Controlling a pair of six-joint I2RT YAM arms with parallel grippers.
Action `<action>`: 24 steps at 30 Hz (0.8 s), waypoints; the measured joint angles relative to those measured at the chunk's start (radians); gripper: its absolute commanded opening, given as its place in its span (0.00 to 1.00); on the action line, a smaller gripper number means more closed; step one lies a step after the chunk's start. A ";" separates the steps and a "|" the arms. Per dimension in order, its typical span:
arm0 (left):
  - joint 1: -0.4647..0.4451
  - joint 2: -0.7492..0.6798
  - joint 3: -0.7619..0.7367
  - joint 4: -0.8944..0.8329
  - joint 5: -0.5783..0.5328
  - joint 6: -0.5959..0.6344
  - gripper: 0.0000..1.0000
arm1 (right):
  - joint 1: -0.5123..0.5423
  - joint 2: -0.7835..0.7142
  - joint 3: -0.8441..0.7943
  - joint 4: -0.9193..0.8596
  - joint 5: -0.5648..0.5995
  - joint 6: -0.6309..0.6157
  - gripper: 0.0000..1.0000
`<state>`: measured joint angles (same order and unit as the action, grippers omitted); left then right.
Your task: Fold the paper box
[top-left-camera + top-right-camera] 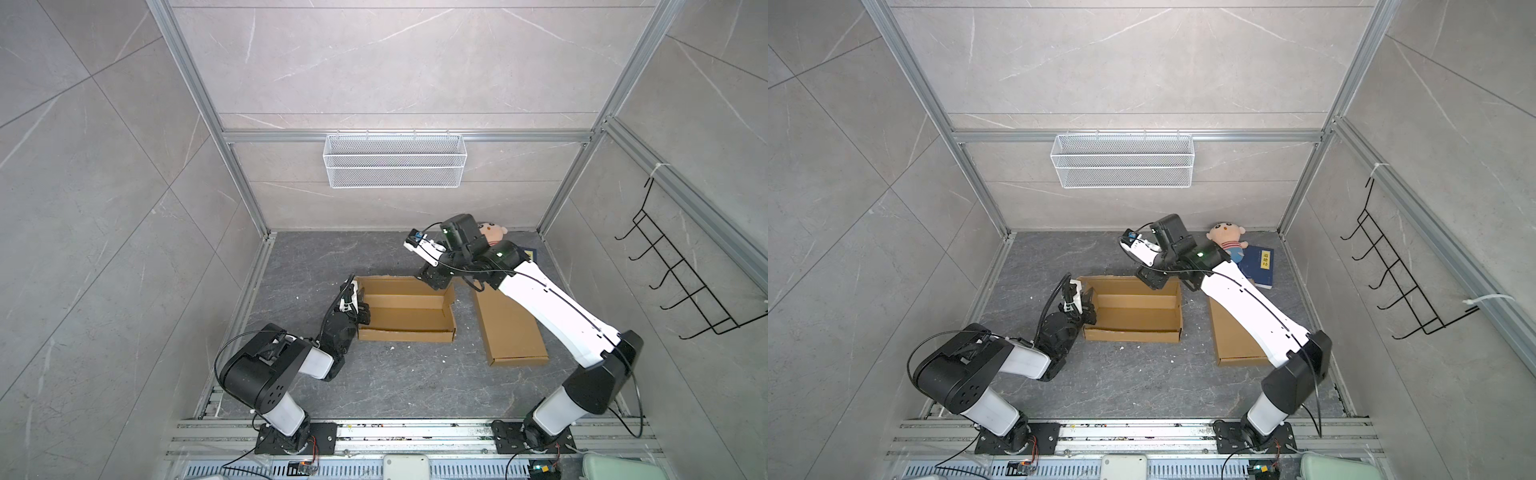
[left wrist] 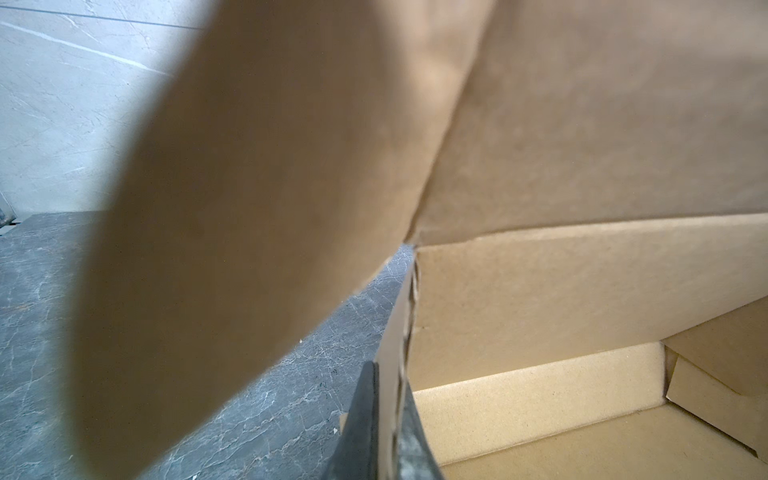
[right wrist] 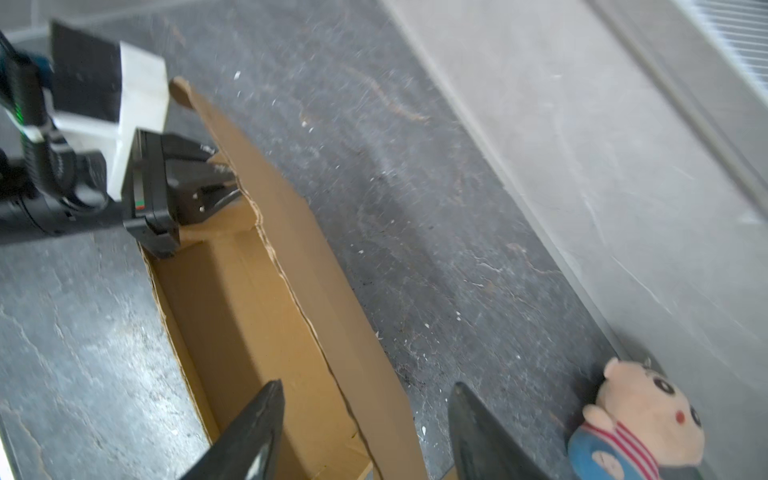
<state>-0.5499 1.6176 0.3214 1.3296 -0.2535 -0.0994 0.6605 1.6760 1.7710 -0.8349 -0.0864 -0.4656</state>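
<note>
clamped shut with left gripper (image 2: 386, 376) on thin corrugated wall (image 2: 401, 324) of brown paper box (image 1: 405, 309). spread open at right gripper (image 3: 365, 386), just above the ragged flat flap (image 3: 316, 249).

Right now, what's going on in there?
The left pincer is shut on the left side wall of the paper box, which sits half folded with its top open. The right pincer hangs open over the box's far right corner, gripping nothing. A flat cardboard piece lies to the right, partly under the right arm. A plush doll and a blue book sit in the far corner.
</note>
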 measured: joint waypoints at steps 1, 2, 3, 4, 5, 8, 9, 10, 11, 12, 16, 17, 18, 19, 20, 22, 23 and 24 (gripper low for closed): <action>0.000 0.001 0.000 0.002 0.000 0.000 0.00 | 0.008 0.022 0.014 -0.011 0.001 -0.015 0.64; 0.000 0.001 0.000 0.002 0.000 0.000 0.00 | 0.015 0.039 0.025 -0.023 0.003 -0.029 0.63; 0.000 0.001 0.000 0.002 0.000 0.001 0.00 | 0.021 0.056 0.039 -0.035 0.006 -0.042 0.62; 0.000 0.001 0.000 0.002 0.000 0.002 0.00 | 0.026 0.074 0.052 -0.044 0.007 -0.055 0.61; 0.000 0.001 0.000 0.002 0.001 0.003 0.00 | 0.029 0.086 0.064 -0.051 0.007 -0.062 0.60; 0.000 0.001 0.000 0.002 0.001 0.007 0.00 | 0.036 0.127 0.110 -0.076 0.006 -0.089 0.52; 0.000 0.001 0.000 0.002 0.001 0.008 0.00 | 0.038 0.140 0.126 -0.082 0.007 -0.096 0.50; 0.000 0.001 0.000 0.002 0.000 0.008 0.00 | 0.039 0.150 0.135 -0.085 0.006 -0.101 0.46; 0.000 0.001 0.000 0.002 0.000 0.009 0.00 | 0.040 0.158 0.139 -0.089 0.005 -0.106 0.43; 0.000 0.001 0.000 0.002 0.000 0.010 0.00 | 0.042 0.164 0.141 -0.093 0.003 -0.111 0.40; 0.000 0.001 0.000 0.002 0.000 0.013 0.00 | 0.050 0.180 0.141 -0.110 0.000 -0.121 0.26; 0.000 0.001 0.000 0.002 0.000 0.014 0.00 | 0.052 0.181 0.141 -0.112 0.000 -0.124 0.24; 0.000 0.001 0.000 0.002 0.000 0.014 0.00 | 0.055 0.182 0.141 -0.113 0.000 -0.127 0.21; 0.000 0.000 0.000 0.002 0.000 0.014 0.00 | 0.058 0.182 0.141 -0.112 0.003 -0.129 0.19; 0.000 0.000 0.000 0.002 0.000 0.014 0.00 | 0.061 0.182 0.140 -0.110 0.004 -0.129 0.17; 0.000 -0.002 0.000 -0.001 0.000 0.017 0.02 | 0.069 0.179 0.124 -0.098 0.015 -0.132 0.13; 0.000 -0.005 0.000 -0.005 -0.002 0.017 0.06 | 0.074 0.176 0.109 -0.090 0.020 -0.135 0.12; 0.000 -0.012 -0.002 -0.013 -0.004 0.017 0.10 | 0.080 0.169 0.091 -0.079 0.029 -0.138 0.10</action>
<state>-0.5499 1.6058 0.3195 1.3163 -0.2573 -0.0822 0.7403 1.8450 1.8618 -0.9138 -0.0574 -0.6041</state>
